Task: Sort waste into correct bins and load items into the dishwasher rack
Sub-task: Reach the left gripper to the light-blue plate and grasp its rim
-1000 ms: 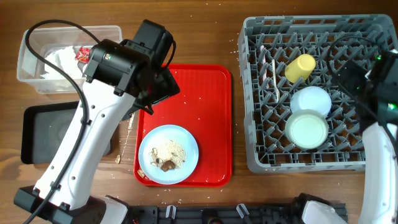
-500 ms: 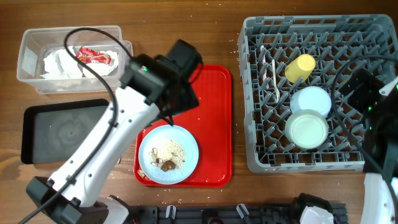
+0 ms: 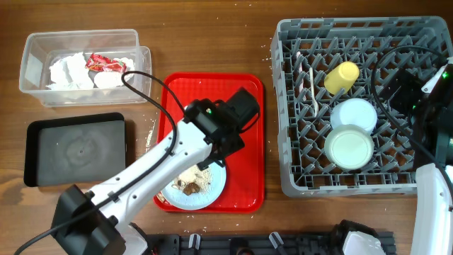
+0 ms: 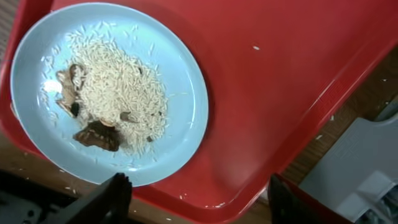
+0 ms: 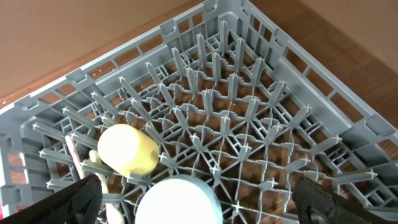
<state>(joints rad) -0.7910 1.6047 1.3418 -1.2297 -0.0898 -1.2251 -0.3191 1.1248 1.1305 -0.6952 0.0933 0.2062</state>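
A large light blue plate [image 3: 185, 193] [image 4: 180, 81] with rice and brown food scraps [image 4: 118, 99] lies at the front left of a red tray [image 3: 244, 180]. My left gripper [image 3: 216, 150] [image 4: 199, 199] hangs open and empty over the plate's right edge; the arm hides part of the plate. The grey dishwasher rack [image 3: 283, 106] [image 5: 205, 68] holds a yellow-green cup [image 3: 341, 76] [image 5: 127, 149], an upturned light blue bowl [image 3: 354, 115] [image 5: 177, 202], a pale green saucer [image 3: 348, 147] and white spoons [image 3: 311, 88]. My right gripper [image 3: 402, 91] [image 5: 205, 208] is open and empty above the rack.
The clear tub [image 3: 32, 67] at the back left holds white napkins [image 3: 71, 71] and the red-and-white wrapper [image 3: 106, 64]. The black tray [image 3: 74, 149] lies in front of it. Crumbs dot the wood left of the red tray [image 3: 145, 142].
My left arm has swung right from the clear tub to above the red tray and plate. The wrapper now shows in the tub. My right arm has shifted slightly.
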